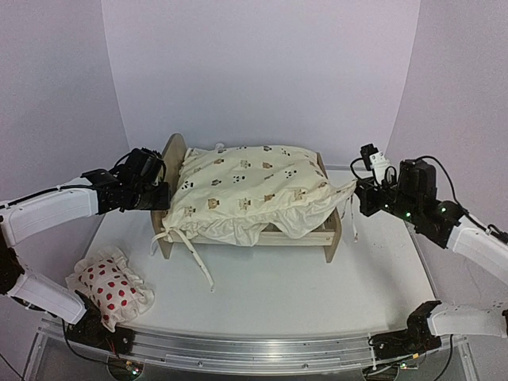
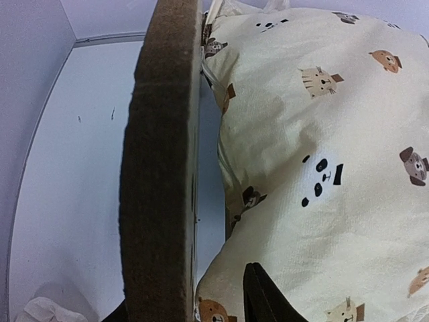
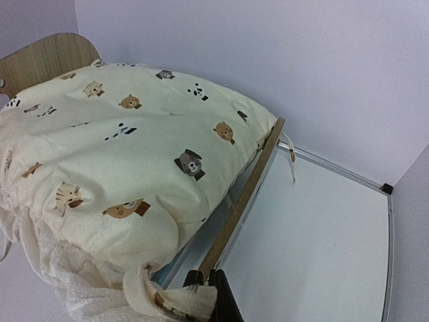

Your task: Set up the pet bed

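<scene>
Just beside R gripper (image 1: 359, 194), pet bed (image 1: 172, 153)

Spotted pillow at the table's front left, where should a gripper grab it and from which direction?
Grip the spotted pillow across its plump middle, coming straight down from above. It lies flat on the table with its top uncovered; the frilled ends look a looser hold.

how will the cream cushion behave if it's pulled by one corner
Probably floppy: the cushion sags over the pet bed and its corner stretches toward the right gripper. Likely light: it looks puffy. Loose ties may snag.
</scene>
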Action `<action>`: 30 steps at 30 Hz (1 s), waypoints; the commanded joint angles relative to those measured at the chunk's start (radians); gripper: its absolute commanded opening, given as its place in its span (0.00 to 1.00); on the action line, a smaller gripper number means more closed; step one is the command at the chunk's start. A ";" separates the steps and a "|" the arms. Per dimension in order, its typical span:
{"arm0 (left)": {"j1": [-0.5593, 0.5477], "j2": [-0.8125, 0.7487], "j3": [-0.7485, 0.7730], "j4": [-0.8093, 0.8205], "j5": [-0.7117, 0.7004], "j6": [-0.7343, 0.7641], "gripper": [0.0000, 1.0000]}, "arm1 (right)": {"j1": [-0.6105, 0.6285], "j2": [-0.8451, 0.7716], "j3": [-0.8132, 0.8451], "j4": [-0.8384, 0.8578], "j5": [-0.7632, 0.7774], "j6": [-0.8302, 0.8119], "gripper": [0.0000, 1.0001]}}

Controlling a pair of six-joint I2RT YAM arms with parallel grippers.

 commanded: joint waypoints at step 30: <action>0.128 0.019 0.033 0.010 -0.160 0.070 0.34 | 0.001 0.147 0.357 -0.666 -0.044 0.409 0.69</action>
